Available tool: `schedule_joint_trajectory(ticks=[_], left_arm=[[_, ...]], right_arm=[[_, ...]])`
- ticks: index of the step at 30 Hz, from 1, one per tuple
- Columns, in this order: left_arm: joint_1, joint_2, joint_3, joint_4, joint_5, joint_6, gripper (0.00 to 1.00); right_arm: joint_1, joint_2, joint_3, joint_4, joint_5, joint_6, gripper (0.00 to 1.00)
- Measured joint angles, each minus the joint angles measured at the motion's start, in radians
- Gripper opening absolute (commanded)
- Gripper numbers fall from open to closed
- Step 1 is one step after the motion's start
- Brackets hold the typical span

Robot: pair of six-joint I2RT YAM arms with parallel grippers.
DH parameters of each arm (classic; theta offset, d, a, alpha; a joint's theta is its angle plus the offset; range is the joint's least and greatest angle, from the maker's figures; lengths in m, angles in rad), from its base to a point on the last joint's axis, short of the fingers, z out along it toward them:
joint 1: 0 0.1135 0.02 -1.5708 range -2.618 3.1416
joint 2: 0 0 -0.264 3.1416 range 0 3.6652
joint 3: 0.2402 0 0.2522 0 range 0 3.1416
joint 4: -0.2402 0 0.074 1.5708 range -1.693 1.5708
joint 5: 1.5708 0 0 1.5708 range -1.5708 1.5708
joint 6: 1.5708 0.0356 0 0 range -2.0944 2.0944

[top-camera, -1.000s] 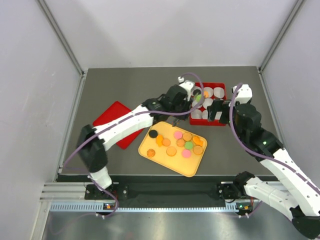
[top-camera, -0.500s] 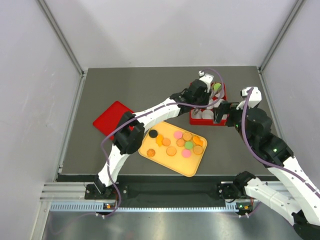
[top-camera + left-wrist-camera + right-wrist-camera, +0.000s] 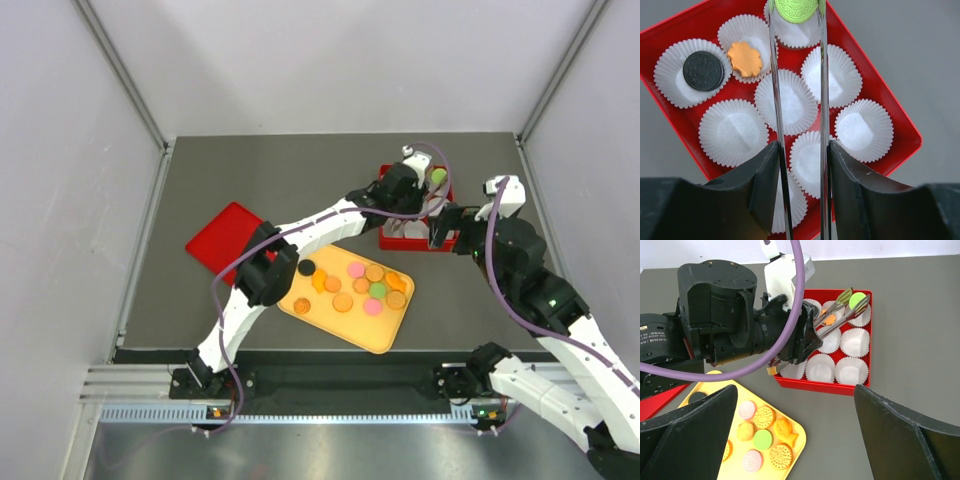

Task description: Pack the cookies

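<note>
My left gripper [image 3: 802, 150] is shut on metal tongs [image 3: 822, 75], and the tongs pinch a green cookie [image 3: 796, 9] above the far corner paper cup of the red box [image 3: 900, 120]. A black cookie [image 3: 703, 70] and an orange cookie [image 3: 745, 58] lie in two cups. The other cups are empty. Several cookies [image 3: 360, 285] lie on the yellow tray [image 3: 375, 335]. My right gripper [image 3: 795, 390] is open and empty, just right of the box [image 3: 415, 243]. The green cookie also shows in the top view [image 3: 438, 177] and the right wrist view [image 3: 857, 300].
A red lid [image 3: 225, 240] lies flat at the left of the yellow tray. The left arm stretches across the table over the tray's far edge. Grey walls close in the table on three sides.
My left gripper carried the green cookie in the tongs from the box's left side to over its far right corner. My right arm has shifted slightly to the right.
</note>
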Motion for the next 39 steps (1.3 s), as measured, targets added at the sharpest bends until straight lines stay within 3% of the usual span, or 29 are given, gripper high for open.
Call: schedule_joint_trajectory(ticks=[3, 19, 25, 33, 39], left_arm=[[0.000, 0.000, 0.002, 0.012, 0.003, 0.001, 0.52], [0.002, -0.048, -0.044, 0.015, 0.002, 0.000, 0.50], [0.003, -0.318, -0.256, -0.074, -0.019, -0.027, 0.49], [0.003, -0.840, -0.614, -0.224, -0.036, -0.062, 0.50], [0.003, -1.027, -0.812, -0.415, -0.028, -0.065, 0.52]], right_arm=[[0.000, 0.000, 0.000, 0.000, 0.000, 0.000, 1.00], [0.000, 0.006, 0.000, -0.002, 0.000, 0.000, 1.00], [0.000, 0.032, 0.000, 0.007, -0.004, 0.002, 1.00], [0.000, 0.113, -0.003, 0.034, -0.023, 0.002, 1.00], [0.000, 0.156, -0.010, 0.085, -0.032, 0.003, 1.00]])
